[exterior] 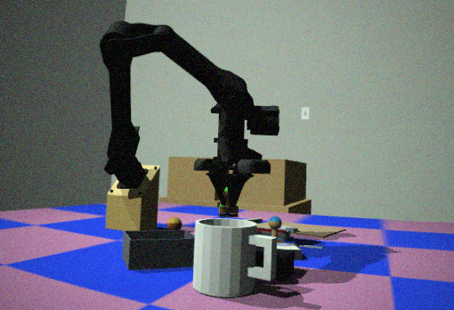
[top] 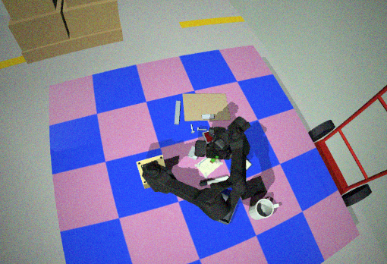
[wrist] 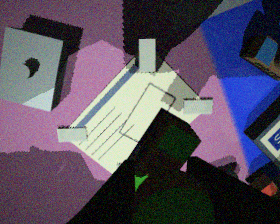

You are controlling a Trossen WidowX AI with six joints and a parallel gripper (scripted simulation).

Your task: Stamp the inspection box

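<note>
My gripper [exterior: 229, 208] [wrist: 160, 166] is shut on the stamp with green on its handle [exterior: 226, 190] [wrist: 174, 142] and holds it upright above the card, clear of the bench. The cream card [top: 205, 169] [wrist: 107, 131] lies under the gripper. The inspection box [wrist: 135, 107] is a thin outline on the card; the held stamp covers its lower right part, and the part that shows is blank. The red ink pad [top: 208, 136] lies behind the card, partly covered by the arm. The stamp's underside is hidden.
Pale clips [wrist: 147, 54] [wrist: 198, 106] [wrist: 72, 134] sit at the card's edges. A grey block [wrist: 31, 85] lies beside it. A white mug [top: 262, 209] [exterior: 224, 258], a dark tray [exterior: 156, 254], an orange knob [exterior: 174, 223] and a blue knob [exterior: 275, 223] stand nearby. A tan board [top: 205, 106] lies behind.
</note>
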